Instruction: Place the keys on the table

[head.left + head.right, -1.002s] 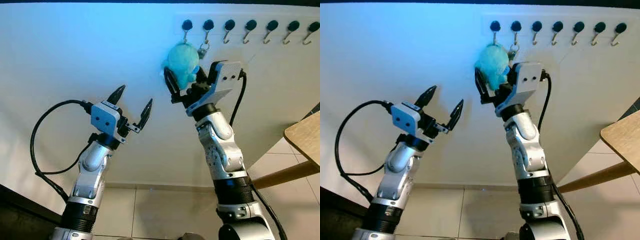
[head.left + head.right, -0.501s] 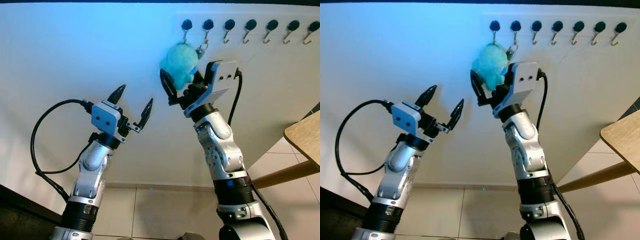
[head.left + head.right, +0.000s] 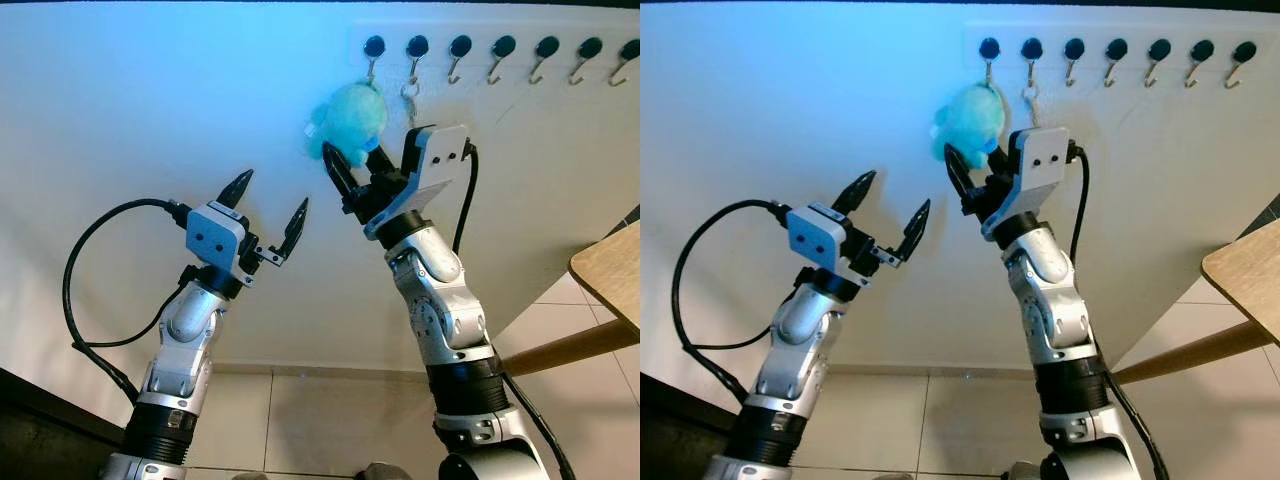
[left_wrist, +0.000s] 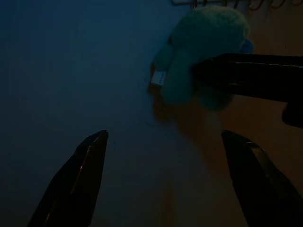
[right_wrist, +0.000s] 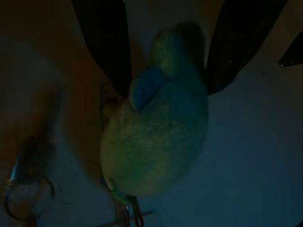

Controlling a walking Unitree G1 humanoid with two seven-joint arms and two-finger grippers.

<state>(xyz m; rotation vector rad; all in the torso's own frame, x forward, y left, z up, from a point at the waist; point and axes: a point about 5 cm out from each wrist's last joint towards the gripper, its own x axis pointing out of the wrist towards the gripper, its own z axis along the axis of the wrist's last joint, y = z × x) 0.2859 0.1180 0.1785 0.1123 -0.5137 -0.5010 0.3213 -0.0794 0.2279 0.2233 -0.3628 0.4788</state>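
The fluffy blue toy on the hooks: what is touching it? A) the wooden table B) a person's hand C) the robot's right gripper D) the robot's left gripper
C: the right gripper has its two black fingers on either side of the bottom of the fluffy blue toy, which hangs from a hook, while the left gripper is open and off to the side.

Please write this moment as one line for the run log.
right claw: around turquoise plush keychain hanging on wall hook | left claw: open, idle | wooden table: at right
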